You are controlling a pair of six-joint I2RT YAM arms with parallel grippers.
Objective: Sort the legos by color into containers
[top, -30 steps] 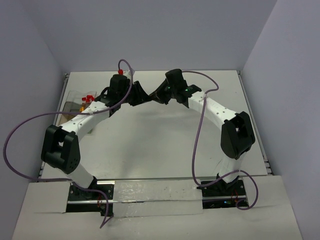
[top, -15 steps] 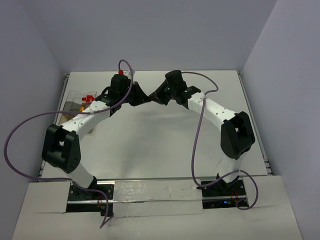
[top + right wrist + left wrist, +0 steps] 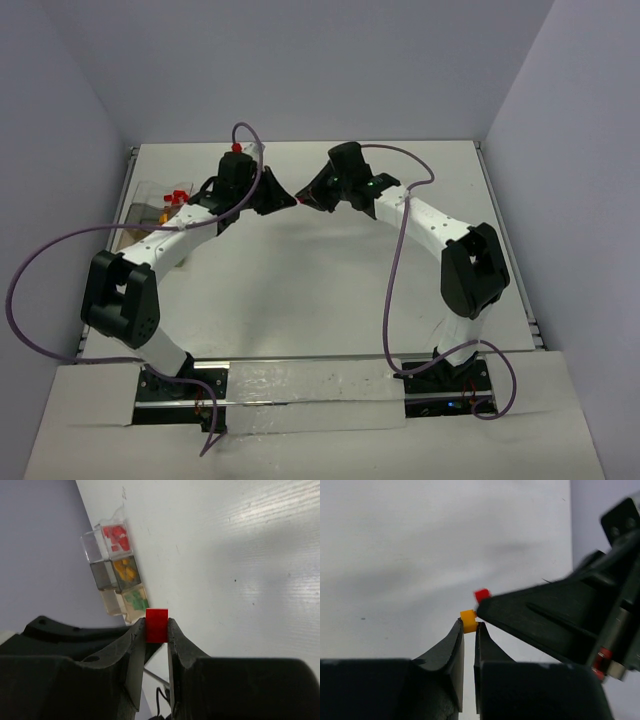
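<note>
Toward the far middle of the desk (image 3: 300, 290), seen from above, both arms reach inward, and the left gripper (image 3: 290, 200) and right gripper (image 3: 307, 199) meet tip to tip. Whether either holds anything cannot be told from up here. The containers (image 3: 148, 205) sit at the desk's left edge, in its far half, well apart from both grippers.

From the left wrist, the left gripper's jaws stand narrow and pinch an orange-yellow lego (image 3: 468, 620) at their very tips. The right gripper comes in from the right, its tip touching or just beside that brick and carrying a red lego (image 3: 481, 595).

From the right wrist, the right gripper's jaws are clamped narrowly on the red lego, which stands upright between the fingertips. Beyond it, the containers lie in a row along the desk's edge: one compartment holds red legos (image 3: 116, 537), the next orange-yellow legos (image 3: 125, 571), and the nearest green legos (image 3: 134, 600).
</note>
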